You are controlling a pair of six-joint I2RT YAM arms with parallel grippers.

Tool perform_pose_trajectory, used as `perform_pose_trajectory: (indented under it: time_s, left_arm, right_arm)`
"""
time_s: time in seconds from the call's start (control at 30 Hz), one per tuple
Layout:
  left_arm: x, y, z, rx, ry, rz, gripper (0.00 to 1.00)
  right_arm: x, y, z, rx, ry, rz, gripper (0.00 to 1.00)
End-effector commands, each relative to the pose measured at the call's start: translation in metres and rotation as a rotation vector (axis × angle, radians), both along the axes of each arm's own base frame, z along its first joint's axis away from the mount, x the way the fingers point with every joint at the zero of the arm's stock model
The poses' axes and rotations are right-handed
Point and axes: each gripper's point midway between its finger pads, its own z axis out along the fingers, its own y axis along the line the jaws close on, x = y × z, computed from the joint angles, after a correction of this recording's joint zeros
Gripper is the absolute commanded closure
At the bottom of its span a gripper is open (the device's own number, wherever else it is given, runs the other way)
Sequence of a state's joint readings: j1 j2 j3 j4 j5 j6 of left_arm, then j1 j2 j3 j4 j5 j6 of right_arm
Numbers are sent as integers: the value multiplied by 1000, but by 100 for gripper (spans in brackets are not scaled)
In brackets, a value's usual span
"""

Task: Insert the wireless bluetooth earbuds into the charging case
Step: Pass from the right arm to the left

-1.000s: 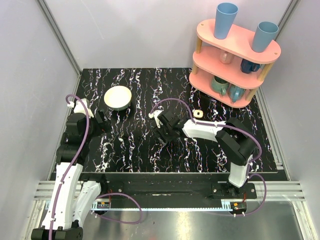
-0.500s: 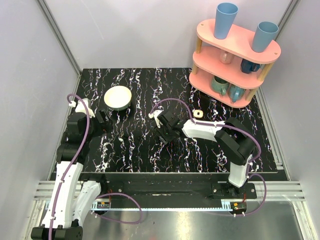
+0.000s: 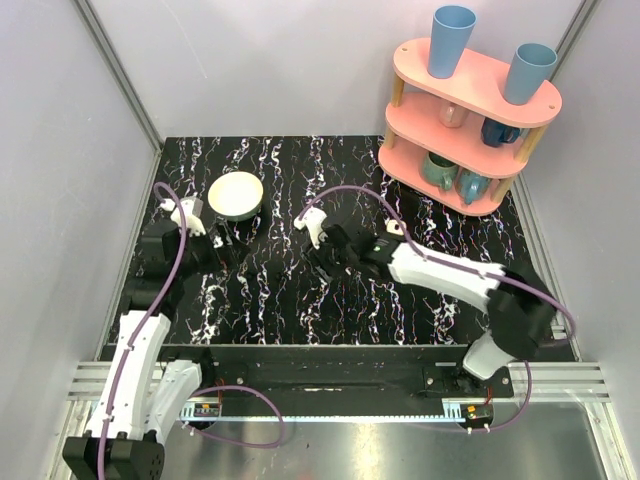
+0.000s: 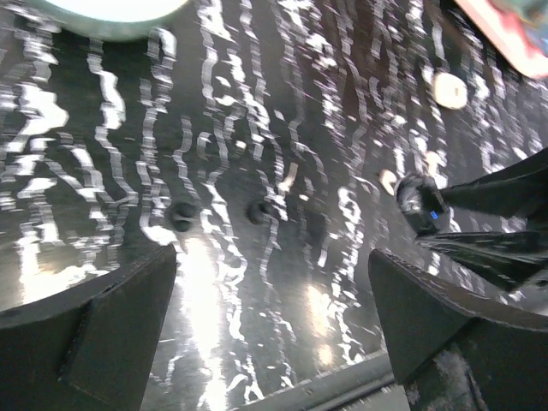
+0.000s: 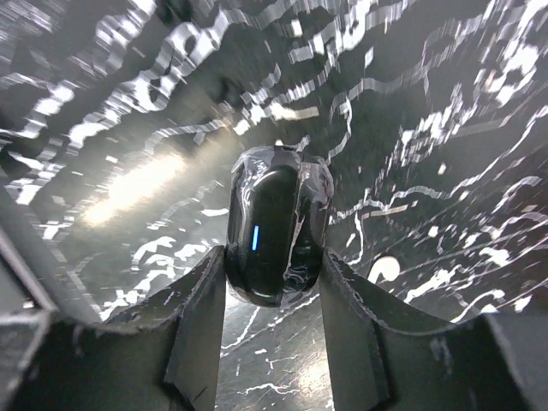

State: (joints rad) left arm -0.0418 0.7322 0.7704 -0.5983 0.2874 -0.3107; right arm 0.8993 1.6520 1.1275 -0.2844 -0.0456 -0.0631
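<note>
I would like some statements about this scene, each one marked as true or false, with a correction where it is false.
1. The right gripper holds a black glossy object with a small blue light. True.
2. The left gripper holds the cream bowl. False: its jaws are open and empty, and the bowl stands on the table.
3. Two blue cups stand on the top level of the pink shelf. True.
4. The table is plain white. False: it is black with white streaks.
</note>
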Motion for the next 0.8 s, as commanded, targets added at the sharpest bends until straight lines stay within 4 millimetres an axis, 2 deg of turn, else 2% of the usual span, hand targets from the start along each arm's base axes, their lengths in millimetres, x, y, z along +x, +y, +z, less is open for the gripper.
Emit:
perform_pose_trajectory:
  time_s: [0.0, 0.03, 0.1, 0.13, 0.2, 0.23, 0.3, 0.33, 0.4, 0.53, 0.77]
  left_arm:
    - [-7, -54, 13, -246, -59, -250, 1]
    - [-15, -66, 17, -309, -62, -324, 1]
    - [-16, -77, 23, -396, -85, -371, 1]
    - [-21, -83, 26, -427, -89, -414, 1]
    - [-21, -86, 33, -444, -106, -440, 1]
    - [-24, -88, 37, -448, -111, -466, 1]
    - [-25, -90, 46, -449, -127, -500, 1]
    - [-28, -92, 49, -455, -130, -528, 1]
    - [-33, -97, 54, -451, -150, -581, 1]
    - [-47, -110, 57, -455, -135, -715, 1]
    - [-49, -132, 48, -417, -79, -754, 3]
  right_arm:
    - [-16, 17, 96, 169, -200, 123, 90]
    - [-21, 15, 98, 162, -209, 142, 90]
    - [-26, 12, 107, 159, -252, 173, 91]
    - [-33, 11, 103, 151, -261, 198, 91]
    - [-35, 9, 117, 185, -326, 202, 94]
    - [-38, 6, 112, 181, -330, 209, 95]
    - [-41, 5, 124, 209, -392, 217, 95]
    - [-44, 2, 123, 211, -411, 232, 96]
    - [-40, 0, 133, 200, -517, 217, 96]
    - [-41, -5, 140, 171, -632, 250, 97]
    - [-36, -7, 156, 170, -737, 253, 100]
